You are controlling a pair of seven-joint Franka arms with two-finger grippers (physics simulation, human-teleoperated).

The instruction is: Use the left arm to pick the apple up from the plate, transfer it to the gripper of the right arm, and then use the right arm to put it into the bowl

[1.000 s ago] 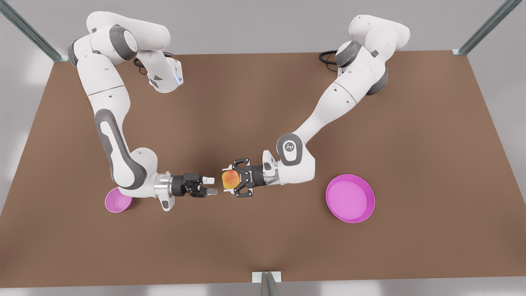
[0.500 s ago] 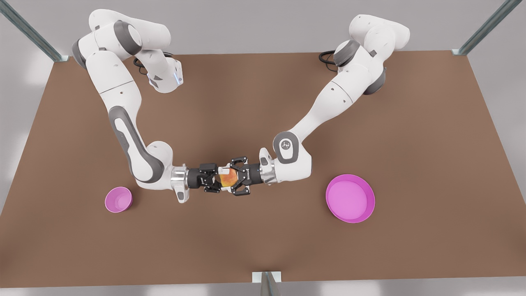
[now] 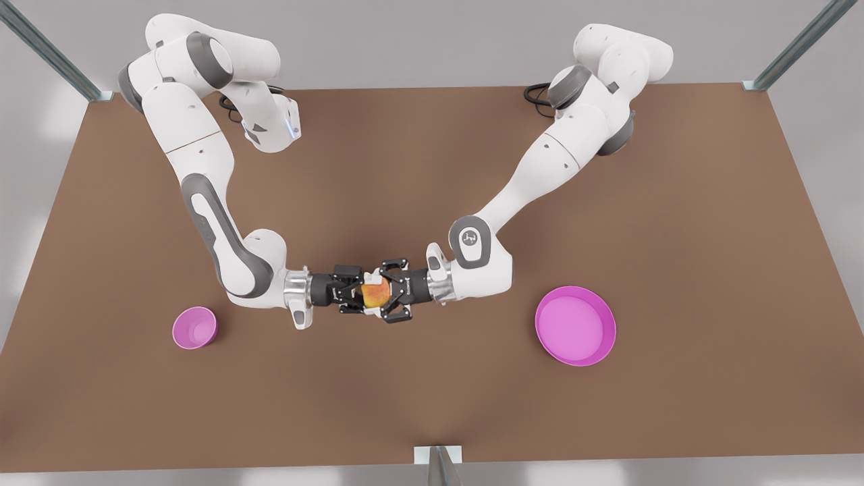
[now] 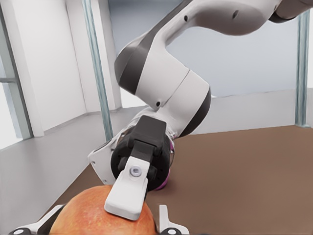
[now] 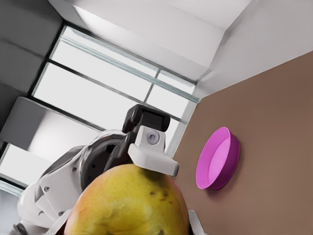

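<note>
The bowl [image 3: 194,328] stands well clear of the apple [image 3: 375,293], awaiting delivery. The right gripper [image 3: 363,295] meets the apple in mid-air for the handover; whether it has clamped cannot be told. The left gripper [image 3: 386,295] opposite is closed on the apple. The plate [image 3: 611,331] lies beyond.

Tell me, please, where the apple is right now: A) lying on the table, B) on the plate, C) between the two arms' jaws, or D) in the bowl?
C: the apple is off the table between the left arm's jaws, shut on it from the front view's right, and the right arm's jaws opposite; the plate and the bowl hold nothing.
</note>
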